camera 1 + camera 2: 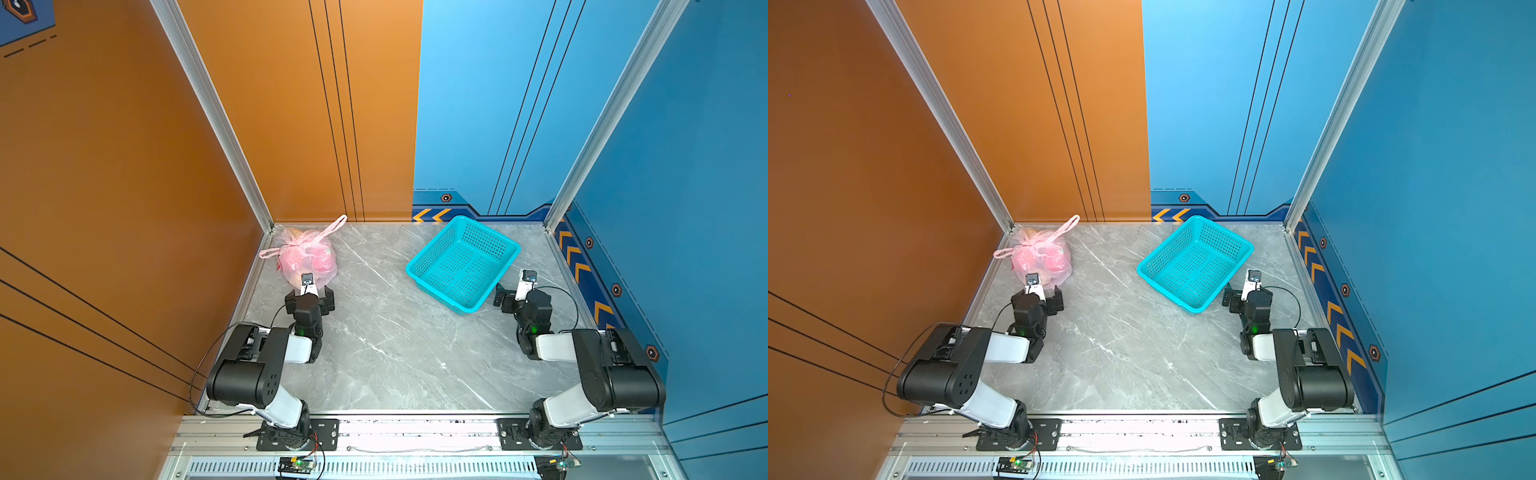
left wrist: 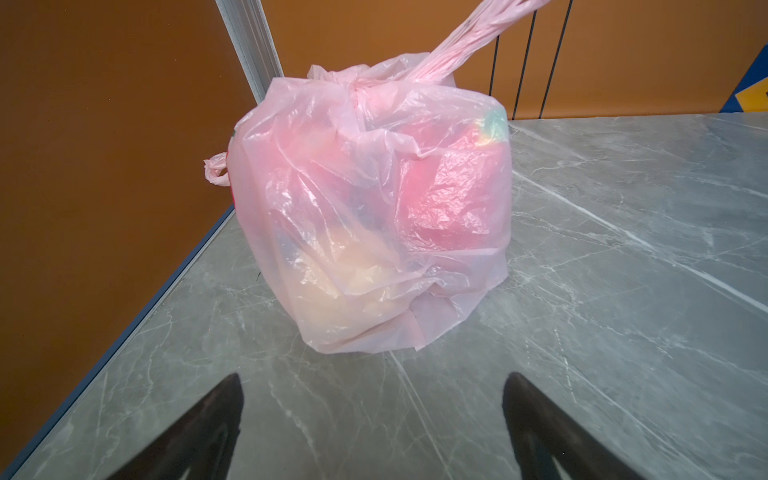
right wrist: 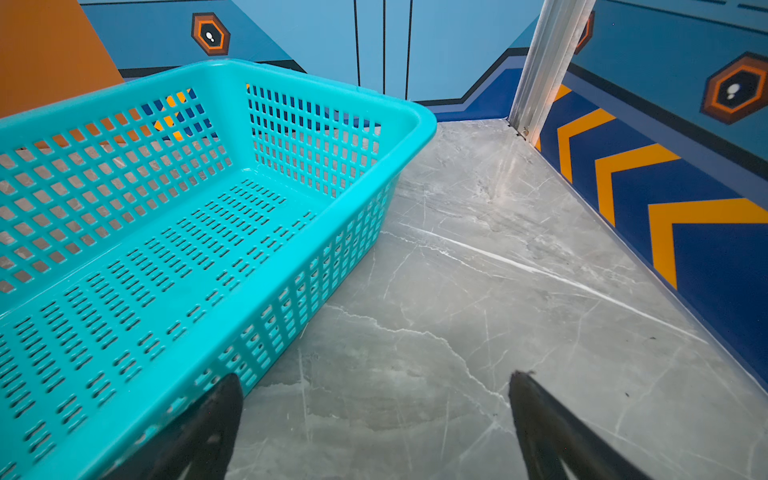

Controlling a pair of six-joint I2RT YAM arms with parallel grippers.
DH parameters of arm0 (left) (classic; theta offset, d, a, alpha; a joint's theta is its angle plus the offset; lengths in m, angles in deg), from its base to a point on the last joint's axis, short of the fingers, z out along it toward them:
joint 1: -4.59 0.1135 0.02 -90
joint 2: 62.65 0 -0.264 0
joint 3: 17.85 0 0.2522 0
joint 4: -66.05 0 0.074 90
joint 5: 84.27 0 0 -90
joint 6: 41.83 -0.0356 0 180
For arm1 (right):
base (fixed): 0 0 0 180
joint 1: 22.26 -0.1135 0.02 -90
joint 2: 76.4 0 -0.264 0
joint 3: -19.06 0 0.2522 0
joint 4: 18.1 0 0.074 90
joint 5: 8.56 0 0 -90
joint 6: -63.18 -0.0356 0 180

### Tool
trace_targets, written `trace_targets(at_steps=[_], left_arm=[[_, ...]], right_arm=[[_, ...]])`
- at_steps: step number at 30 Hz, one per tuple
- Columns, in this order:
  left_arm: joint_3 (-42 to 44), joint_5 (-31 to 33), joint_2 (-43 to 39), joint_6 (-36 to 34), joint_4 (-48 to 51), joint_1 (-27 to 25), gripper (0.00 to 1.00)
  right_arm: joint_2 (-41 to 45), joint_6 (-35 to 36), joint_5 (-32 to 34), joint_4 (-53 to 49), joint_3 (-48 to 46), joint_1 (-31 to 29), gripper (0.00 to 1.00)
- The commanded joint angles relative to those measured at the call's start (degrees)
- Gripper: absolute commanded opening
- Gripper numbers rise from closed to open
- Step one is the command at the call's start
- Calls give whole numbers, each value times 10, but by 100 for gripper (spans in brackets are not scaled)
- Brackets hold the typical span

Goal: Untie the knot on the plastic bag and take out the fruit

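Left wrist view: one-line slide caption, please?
Open left gripper faces the knotted plastic bag of fruit on grey table.

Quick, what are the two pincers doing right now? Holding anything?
Left pincer: open, holding nothing, facing the pink bag.
Right pincer: open, holding nothing, next to the blue basket.

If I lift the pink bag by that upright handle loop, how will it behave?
The pink bag looks thin and crinkly, so it will likely sag and stretch rather than hold shape. The handle loop is a twisted strip, probably slippery to pinch. Rounded fruit inside may shift and swing the load.
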State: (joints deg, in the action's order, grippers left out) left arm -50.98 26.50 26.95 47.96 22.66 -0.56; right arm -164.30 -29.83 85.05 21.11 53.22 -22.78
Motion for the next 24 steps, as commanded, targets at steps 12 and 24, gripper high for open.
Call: trace_targets(at_steps=[12,24], left_arm=[[-12,-26,0,-2,15,8,98],[-95,-38,-135,-5,267,-7,98]], right_arm=[[-2,-8,-3,-14,10,2,100],[187,-44,35,-374,87,-6,100]])
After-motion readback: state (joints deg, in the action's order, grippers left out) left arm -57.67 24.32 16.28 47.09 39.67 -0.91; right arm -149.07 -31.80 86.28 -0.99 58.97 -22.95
